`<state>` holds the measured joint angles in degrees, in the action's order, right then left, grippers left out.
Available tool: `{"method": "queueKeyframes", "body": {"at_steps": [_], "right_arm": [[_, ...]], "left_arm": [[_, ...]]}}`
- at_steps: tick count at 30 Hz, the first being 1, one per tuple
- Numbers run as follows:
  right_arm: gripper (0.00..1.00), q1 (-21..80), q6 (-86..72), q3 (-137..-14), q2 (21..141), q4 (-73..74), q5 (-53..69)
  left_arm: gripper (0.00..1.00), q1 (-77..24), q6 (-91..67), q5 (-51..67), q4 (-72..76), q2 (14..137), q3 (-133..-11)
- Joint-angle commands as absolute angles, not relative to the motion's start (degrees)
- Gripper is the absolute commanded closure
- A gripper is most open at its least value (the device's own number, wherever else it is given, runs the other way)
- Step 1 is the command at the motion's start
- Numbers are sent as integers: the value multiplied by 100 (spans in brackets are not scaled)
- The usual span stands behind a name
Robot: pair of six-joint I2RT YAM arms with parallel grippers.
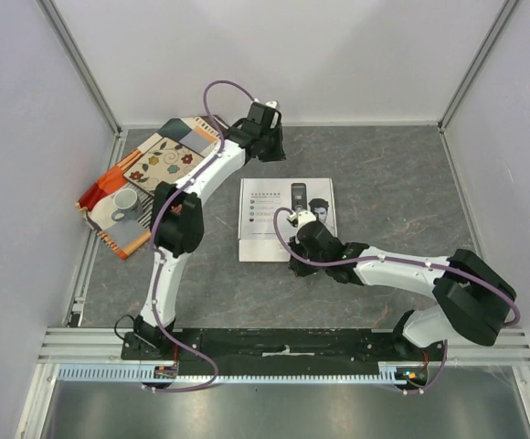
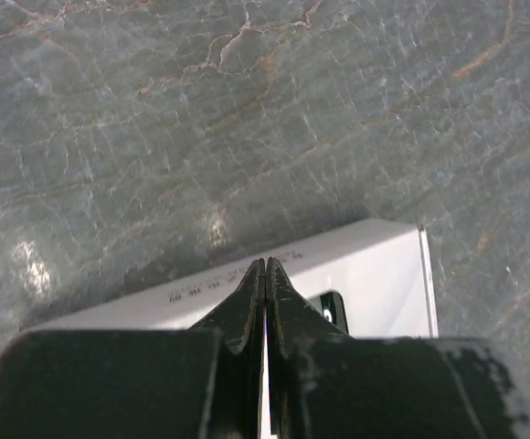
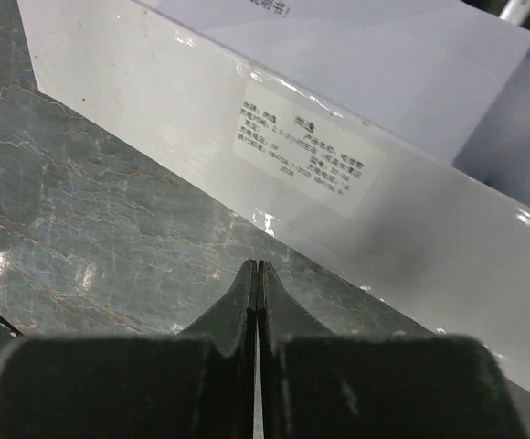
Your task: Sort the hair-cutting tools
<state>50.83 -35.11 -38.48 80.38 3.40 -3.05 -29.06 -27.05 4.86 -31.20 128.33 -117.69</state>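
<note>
A closed white cardboard box with a printed lid lies flat at the middle of the table. No clipper, comb attachment, cylinder or cord shows in any view; only a picture of a clipper is printed on the lid. My left gripper is shut and empty, hovering just behind the box's far edge; the left wrist view shows its tips over the box's lid. My right gripper is shut and empty at the middle of the box's near edge; the right wrist view shows its tips just short of the box's labelled side.
A patterned cloth lies at the back left with a white cup on it. Enclosure walls stand on the left, right and back. A metal rail runs along the near edge.
</note>
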Motion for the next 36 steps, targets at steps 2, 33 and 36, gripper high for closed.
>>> {"method": "queueKeyframes", "body": {"at_steps": [2,33,36], "right_arm": [[100,5124,-3428,-4218,8375,-167,-149],[100,5010,-3815,-4325,9923,-1370,-2722],[100,5010,-3849,-4114,10081,-1889,-3302]], "left_arm": [[98,-2918,-2461,431,-3454,13709,-12778],[98,-3129,-2373,1125,-2655,13219,-9802],[98,-3155,-2443,1301,-2488,13052,-9467]]}}
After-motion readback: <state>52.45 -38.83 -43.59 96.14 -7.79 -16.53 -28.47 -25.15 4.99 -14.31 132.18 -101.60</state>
